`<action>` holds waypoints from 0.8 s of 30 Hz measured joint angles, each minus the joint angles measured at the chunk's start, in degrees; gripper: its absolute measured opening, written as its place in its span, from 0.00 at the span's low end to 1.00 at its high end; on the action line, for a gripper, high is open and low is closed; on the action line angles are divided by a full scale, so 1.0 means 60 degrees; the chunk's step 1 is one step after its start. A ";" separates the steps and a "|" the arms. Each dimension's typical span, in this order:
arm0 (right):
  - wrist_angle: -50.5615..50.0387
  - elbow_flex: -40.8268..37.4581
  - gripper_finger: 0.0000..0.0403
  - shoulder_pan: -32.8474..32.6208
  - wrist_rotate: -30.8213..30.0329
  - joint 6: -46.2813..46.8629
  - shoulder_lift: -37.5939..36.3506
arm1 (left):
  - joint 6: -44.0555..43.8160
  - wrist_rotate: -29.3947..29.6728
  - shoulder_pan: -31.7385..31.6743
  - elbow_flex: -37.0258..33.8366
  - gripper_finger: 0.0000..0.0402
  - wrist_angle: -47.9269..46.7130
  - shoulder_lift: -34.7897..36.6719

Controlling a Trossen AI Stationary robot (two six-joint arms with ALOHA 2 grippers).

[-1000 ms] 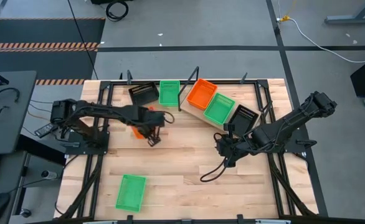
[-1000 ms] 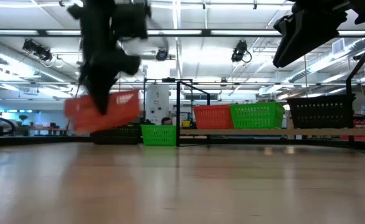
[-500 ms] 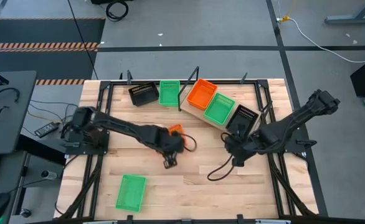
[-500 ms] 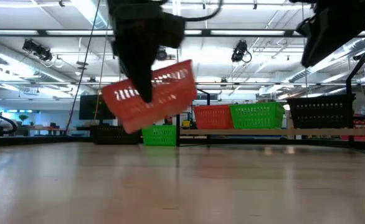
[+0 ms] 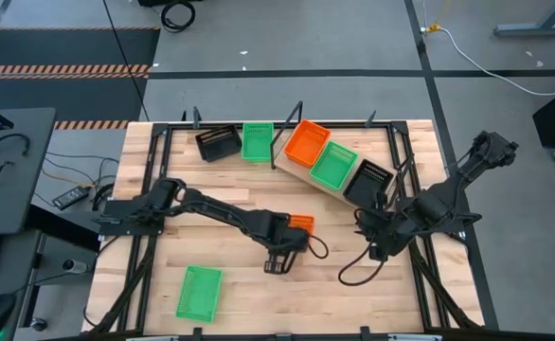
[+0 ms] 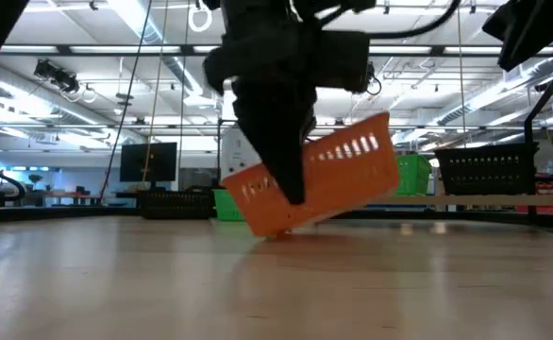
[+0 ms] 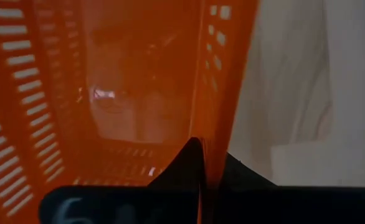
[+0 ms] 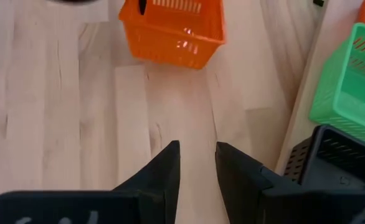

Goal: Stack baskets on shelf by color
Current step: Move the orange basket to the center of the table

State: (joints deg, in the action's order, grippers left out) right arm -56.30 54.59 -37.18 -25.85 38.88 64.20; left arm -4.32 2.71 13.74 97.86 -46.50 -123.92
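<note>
My left gripper hangs over the middle of the table, shut on an orange basket. In the low view that basket hangs tilted, its left end lower. The shelf, a pale board lying slantwise at the far right, carries an orange basket, a green one and a black one in a row. My right gripper hovers near the shelf's black end, open, with nothing between its fingers. My left gripper pinches one slotted side wall of the orange basket at its rim, one finger inside the basket and one outside. The fingers come steeply from above. The basket hangs below them, lifted and tilted, its open top facing partly sideways.
A black basket and a green basket stand side by side at the far edge, left of the shelf. Another green basket lies near the front left corner. A black cable loops below the right arm.
My left gripper has carried the orange basket from the far left toward the middle of the table, rightward and nearer, rolling its wrist so the basket has turned and tipped. My right gripper has drawn back toward the table's right edge and risen a little.
</note>
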 joint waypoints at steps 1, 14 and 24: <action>0.0006 0.0000 0.27 -0.0025 -0.0002 0.0033 0.0034 | 0.0300 -0.0002 0.0000 0.0001 0.02 -0.0079 -0.0064; 0.0082 0.0000 0.27 -0.0063 0.0001 0.0028 0.0491 | 0.6002 0.1254 0.0219 0.0001 0.17 -0.1139 -0.0269; 0.0244 0.0000 0.27 -0.0063 -0.0002 -0.0527 0.0544 | 0.5403 0.2698 0.0500 0.0231 0.30 -0.1431 0.0030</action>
State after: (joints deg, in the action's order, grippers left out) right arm -54.84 54.59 -37.56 -25.87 35.72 67.46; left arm 28.10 18.90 16.74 99.24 -55.08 -123.74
